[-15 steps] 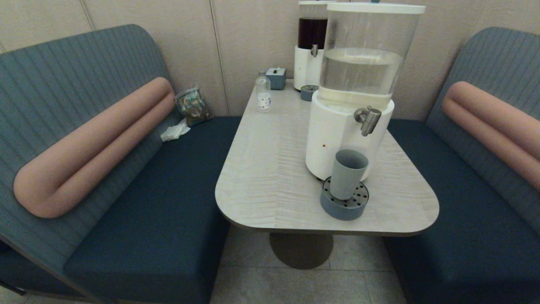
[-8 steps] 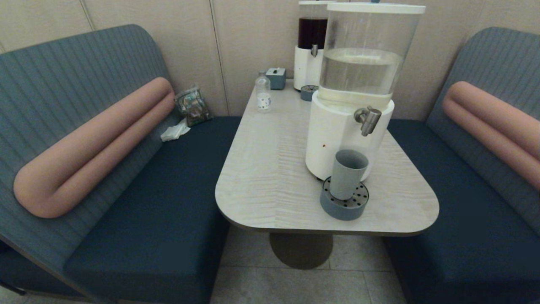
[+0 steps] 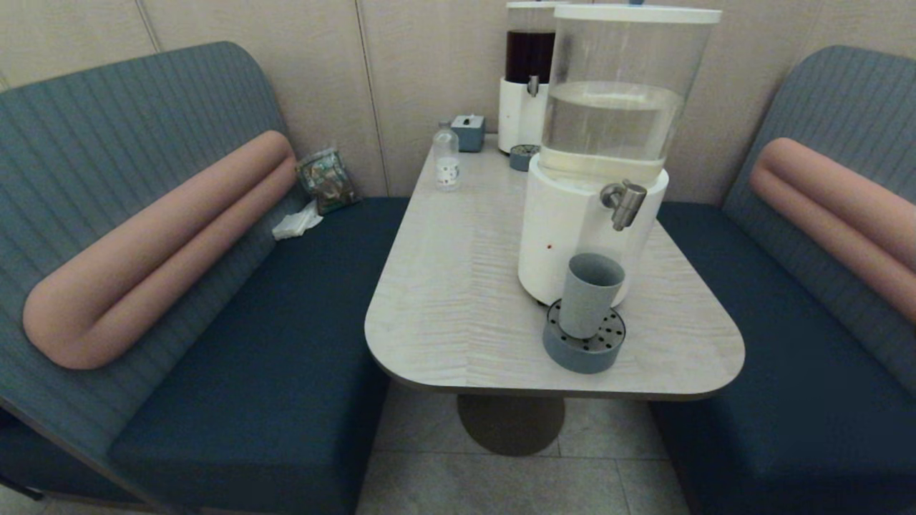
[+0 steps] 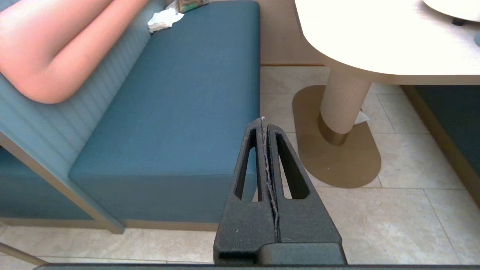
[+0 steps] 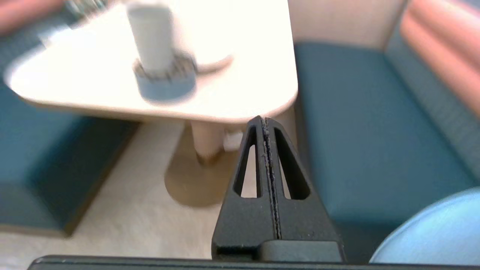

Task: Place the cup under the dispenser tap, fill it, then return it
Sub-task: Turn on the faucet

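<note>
Surface: pale wood-grain tabletop [image 3: 458, 286] with rounded corners, on a ribbed pedestal [image 4: 343, 105] with an oval brass-coloured foot, over a beige tiled floor [image 4: 393, 210]. Room: booth with blue upholstered benches on both sides, left bench [image 3: 250, 343] and right bench [image 3: 787, 357], each backed by a salmon-pink bolster [image 3: 157, 250]; beige panelled wall [image 3: 429, 71] behind.

On the tabletop, near edge: large dispenser [image 3: 601, 164] with clear, partly filled tank and white base. Dispenser tap [image 3: 625, 202]: short brushed-metal spigot projecting from the top of the white base. Cup [image 3: 590, 293]: grey-blue tumbler, upright, standing on the perforated top of a round grey-blue drip tray [image 3: 583, 347] directly in front of the base, below the tap and offset slightly to the left of it in the head view. Fill level of the cup not discernible.

At the far end: slimmer dispenser with dark tank [image 3: 528, 79], second small drip tray [image 3: 522, 156], small clear bottle [image 3: 446, 156] with white label, small grey-blue box [image 3: 469, 132]. On the left bench, in the corner: patterned packet [image 3: 328, 180] and crumpled white tissue [image 3: 297, 223].

Left gripper [image 4: 264, 123]: fingers pressed fully together, holding nothing, touching nothing; positioned above seat level, in front of the left bench and table.

Right gripper [image 5: 262, 122]: fingers likewise fully together, empty, clear of all objects; positioned in front of the tabletop edge, pointing toward the pedestal, cup and tray visible above it.
</note>
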Robot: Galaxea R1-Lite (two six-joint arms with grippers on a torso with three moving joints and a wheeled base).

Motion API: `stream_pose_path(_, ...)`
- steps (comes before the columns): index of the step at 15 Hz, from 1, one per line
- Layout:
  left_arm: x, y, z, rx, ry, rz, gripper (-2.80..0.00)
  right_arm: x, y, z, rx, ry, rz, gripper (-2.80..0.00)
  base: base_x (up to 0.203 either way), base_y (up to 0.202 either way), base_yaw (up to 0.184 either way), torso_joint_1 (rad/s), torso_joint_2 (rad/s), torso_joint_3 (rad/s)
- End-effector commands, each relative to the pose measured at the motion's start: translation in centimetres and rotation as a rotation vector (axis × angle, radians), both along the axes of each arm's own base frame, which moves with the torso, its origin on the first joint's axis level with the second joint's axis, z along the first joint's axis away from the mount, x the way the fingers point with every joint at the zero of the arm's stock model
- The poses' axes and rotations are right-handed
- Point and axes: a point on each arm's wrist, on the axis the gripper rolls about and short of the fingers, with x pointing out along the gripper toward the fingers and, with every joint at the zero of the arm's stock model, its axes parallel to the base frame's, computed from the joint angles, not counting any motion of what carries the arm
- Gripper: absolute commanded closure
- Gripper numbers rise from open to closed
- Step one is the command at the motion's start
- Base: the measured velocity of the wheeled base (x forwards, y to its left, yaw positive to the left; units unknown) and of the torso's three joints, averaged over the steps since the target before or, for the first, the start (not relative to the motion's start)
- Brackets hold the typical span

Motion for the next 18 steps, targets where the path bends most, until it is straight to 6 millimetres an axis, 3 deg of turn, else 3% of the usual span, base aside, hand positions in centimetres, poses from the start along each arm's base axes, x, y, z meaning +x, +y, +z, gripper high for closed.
stream_pose_path(1,0.0,0.0,0.0,0.0,0.0,0.0,0.0,-0.3,0.0,2.9,-0.001,-0.01,0.009,0.0,0.0,0.0,0.0,0.0,0.0,0.0)
stream_pose_path(3,0.0,0.0,0.0,0.0,0.0,0.0,0.0,0.7,0.0,8.1,-0.001,0.005,0.021,0.0,0.0,0.0,0.0,0.0,0.0,0.0)
stream_pose_path(5,0.0,0.0,0.0,0.0,0.0,0.0,0.0,2.9,0.0,13.7,-0.001,0.013,0.03,0.0,0.0,0.0,0.0,0.0,0.0,0.0)
stream_pose_path(8,0.0,0.0,0.0,0.0,0.0,0.0,0.0,8.2,0.1,20.6,0.0,0.034,0.035,0.0,0.0,0.0,0.0,0.0,0.0,0.0)
stream_pose_path(10,0.0,0.0,0.0,0.0,0.0,0.0,0.0,12.6,0.1,23.5,0.0,0.08,0.037,0.0,0.0,0.0,0.0,0.0,0.0,0.0)
stream_pose_path(14,0.0,0.0,0.0,0.0,0.0,0.0,0.0,20.8,0.3,24.6,0.0,0.253,0.047,0.0,0.0,0.0,0.0,0.0,0.0,0.0)
stream_pose_path(18,0.0,0.0,0.0,0.0,0.0,0.0,0.0,26.7,1.5,22.8,-0.005,0.408,0.094,0.0,0.0,0.0,0.0,0.0,0.0,0.0)
